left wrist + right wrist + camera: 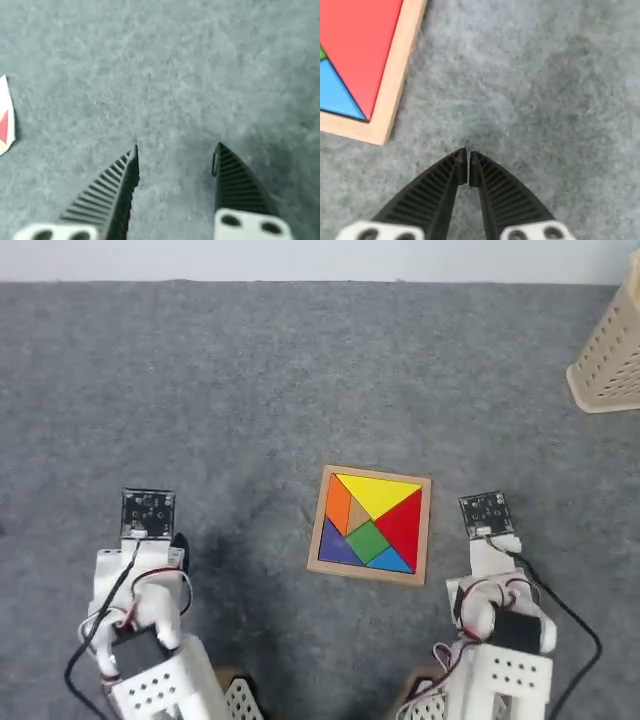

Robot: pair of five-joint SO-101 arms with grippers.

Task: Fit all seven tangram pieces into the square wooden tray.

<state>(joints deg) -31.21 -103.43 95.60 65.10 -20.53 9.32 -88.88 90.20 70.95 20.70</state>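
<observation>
Right arm (497, 632) sits beside wooden tray (393, 75); six pieces (377, 497) lie in it.

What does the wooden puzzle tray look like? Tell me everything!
The wooden tray is a square with a pale raised rim. It lies flat, slightly turned, on the grey mat. Six pieces lie in it: a yellow triangle, red triangle, orange piece, green square, purple piece and blue piece. The right hand is beside its red edge, not touching it.
</observation>
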